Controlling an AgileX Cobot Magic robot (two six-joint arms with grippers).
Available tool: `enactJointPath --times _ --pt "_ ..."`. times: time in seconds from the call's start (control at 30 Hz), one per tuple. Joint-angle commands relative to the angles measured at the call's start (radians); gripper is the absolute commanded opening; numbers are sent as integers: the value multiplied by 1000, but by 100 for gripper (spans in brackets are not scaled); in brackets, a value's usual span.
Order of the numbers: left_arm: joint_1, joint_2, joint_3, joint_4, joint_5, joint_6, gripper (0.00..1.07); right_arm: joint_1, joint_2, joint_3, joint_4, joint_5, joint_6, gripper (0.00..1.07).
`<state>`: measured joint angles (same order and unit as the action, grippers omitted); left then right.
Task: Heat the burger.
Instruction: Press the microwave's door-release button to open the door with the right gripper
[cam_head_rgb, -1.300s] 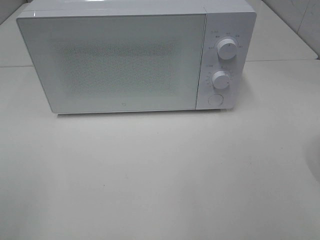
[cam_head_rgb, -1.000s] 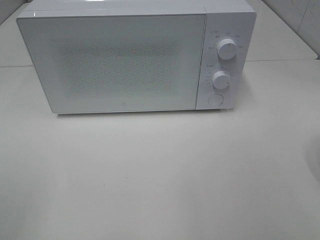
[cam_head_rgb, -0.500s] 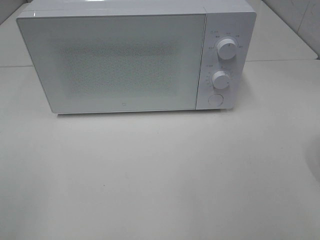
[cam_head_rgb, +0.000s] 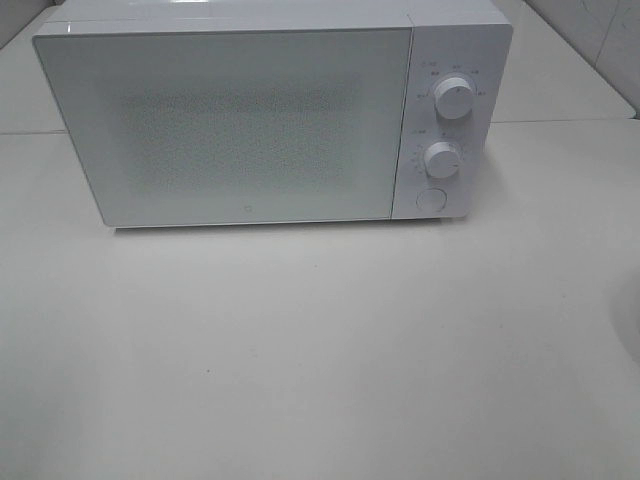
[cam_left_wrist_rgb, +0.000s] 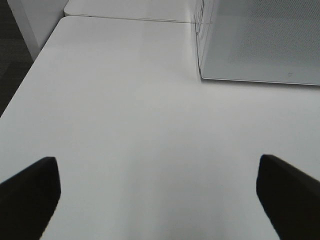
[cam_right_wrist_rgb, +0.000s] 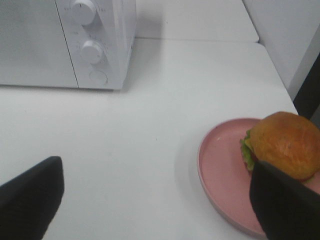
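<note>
Because the burger (cam_right_wrist_rgb: 285, 145) is round, it has no long side and points no special way. It sits flat with its domed top facing up. Its bun is orange-brown and shiny, with tiny dark specks. A bit of green leaf sticks out under the bun, on the side that faces the middle of the plate.

The burger lies on a pink plate (cam_right_wrist_rgb: 220, 165), toward the back of the plate. The plate rests on the white surface (cam_head_rgb: 320, 350), well apart from the microwave. Only the right wrist view shows the burger and the plate.

The right gripper (cam_right_wrist_rgb: 157, 200) is spread wide and holds nothing. One of its black fingers (cam_right_wrist_rgb: 285, 205) is in front of the burger's near edge and part of the plate, but it is hard to tell if it touches them. The left gripper (cam_left_wrist_rgb: 159, 197) is spread wide too, with only bare surface between its fingers.

Seen from the high camera, the white microwave fills the upper part of the frame. Its door is shut. Two round knobs (cam_head_rgb: 453, 100) and a round button (cam_head_rgb: 431, 199) sit in a column on its right side.
</note>
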<state>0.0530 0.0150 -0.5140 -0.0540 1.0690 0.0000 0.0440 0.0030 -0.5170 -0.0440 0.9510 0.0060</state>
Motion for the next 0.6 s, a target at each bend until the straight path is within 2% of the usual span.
enactJointPath --times 0.03,0.1,0.13,0.17,0.23,0.27,0.5,0.6 --pt "-1 -4 -2 2 2 6 100 1 46 -45 3 -64 4 93" --pt "-1 -4 -2 2 2 6 100 1 134 -81 0 -141 -12 86" --pt "-1 -4 -2 2 2 6 100 1 134 -81 0 -141 -12 86" --pt "-1 -4 -2 2 2 6 100 1 189 -87 -1 -206 -20 79" --pt "-1 -4 -2 2 2 6 100 1 213 -87 -3 -240 -22 76" --pt "-1 -4 -2 2 2 6 100 1 273 -87 -5 -327 -23 71" --pt "-1 -4 -2 2 2 6 100 1 440 -61 -8 -592 -34 70" --pt "-1 -4 -2 2 2 6 100 1 562 -29 -8 -752 -38 70"
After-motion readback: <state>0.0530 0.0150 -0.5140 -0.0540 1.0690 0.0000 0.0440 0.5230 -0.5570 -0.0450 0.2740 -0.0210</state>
